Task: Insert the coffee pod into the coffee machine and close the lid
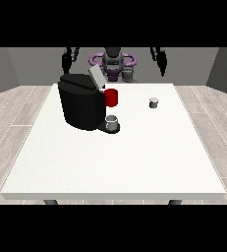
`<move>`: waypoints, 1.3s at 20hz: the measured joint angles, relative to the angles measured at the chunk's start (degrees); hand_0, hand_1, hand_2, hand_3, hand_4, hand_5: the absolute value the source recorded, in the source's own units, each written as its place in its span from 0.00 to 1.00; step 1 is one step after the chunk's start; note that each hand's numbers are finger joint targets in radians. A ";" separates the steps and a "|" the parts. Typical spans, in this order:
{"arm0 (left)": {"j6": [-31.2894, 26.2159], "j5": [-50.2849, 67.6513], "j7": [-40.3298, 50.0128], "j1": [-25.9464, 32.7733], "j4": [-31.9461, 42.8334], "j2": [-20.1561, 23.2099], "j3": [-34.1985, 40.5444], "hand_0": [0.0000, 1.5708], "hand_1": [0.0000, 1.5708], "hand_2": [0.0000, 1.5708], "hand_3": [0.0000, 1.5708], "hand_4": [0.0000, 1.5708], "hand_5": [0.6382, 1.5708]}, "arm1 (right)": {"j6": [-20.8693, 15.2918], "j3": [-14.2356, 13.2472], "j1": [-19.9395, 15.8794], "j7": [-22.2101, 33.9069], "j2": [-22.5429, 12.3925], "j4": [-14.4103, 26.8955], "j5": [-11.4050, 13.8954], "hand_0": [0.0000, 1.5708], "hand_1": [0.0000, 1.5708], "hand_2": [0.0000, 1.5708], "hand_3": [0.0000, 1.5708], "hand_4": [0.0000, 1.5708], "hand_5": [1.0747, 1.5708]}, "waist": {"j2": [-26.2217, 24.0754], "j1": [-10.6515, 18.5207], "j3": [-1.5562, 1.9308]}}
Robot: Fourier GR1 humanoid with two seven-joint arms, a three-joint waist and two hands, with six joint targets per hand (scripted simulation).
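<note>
White table carries all task items. At its ten o'clock stands the black coffee machine, lid raised and tilted up toward eleven o'clock, a grey cup on its tray and a red part at its side. The coffee pod stands upright, long axis vertical, at the table's one o'clock, well apart from the machine. Nothing is done: pod unpicked, lid unclosed. The hand at the view's right and the hand at the view's left hang raised at twelve o'clock, holding nothing; finger positions cannot be told.
</note>
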 measured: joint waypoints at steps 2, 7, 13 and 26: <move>-0.78 0.33 -0.91 0.58 -0.14 -0.42 -0.07 0.00 0.00 0.00 0.00 0.20 1.00 | 0.09 -0.27 0.25 -0.20 0.13 0.60 -0.01 0.00 0.00 0.00 0.00 0.08 1.00 | -0.43 0.49 -0.28; -5.99 4.37 -5.99 4.65 -1.92 -0.93 -0.25 0.00 0.00 0.00 0.00 0.19 1.00 | -0.60 -2.59 1.22 -0.95 0.00 2.69 -0.57 0.00 0.00 0.00 0.00 0.07 1.00 | -1.89 2.38 -0.58; -10.44 5.30 -11.80 8.18 -1.99 0.17 0.35 0.00 0.00 0.00 0.00 0.20 1.00 | -5.03 -5.51 1.33 -4.37 2.17 2.88 -0.78 0.00 0.00 0.00 0.00 0.17 1.00 | -2.60 2.72 -0.68; -13.23 0.99 -7.15 -4.03 7.83 9.23 6.68 0.00 0.00 0.00 0.00 0.00 1.00 | -5.00 -3.86 -2.92 -4.84 3.13 2.59 -0.71 0.00 0.00 0.00 0.00 0.18 1.00 | 2.81 -2.27 -0.70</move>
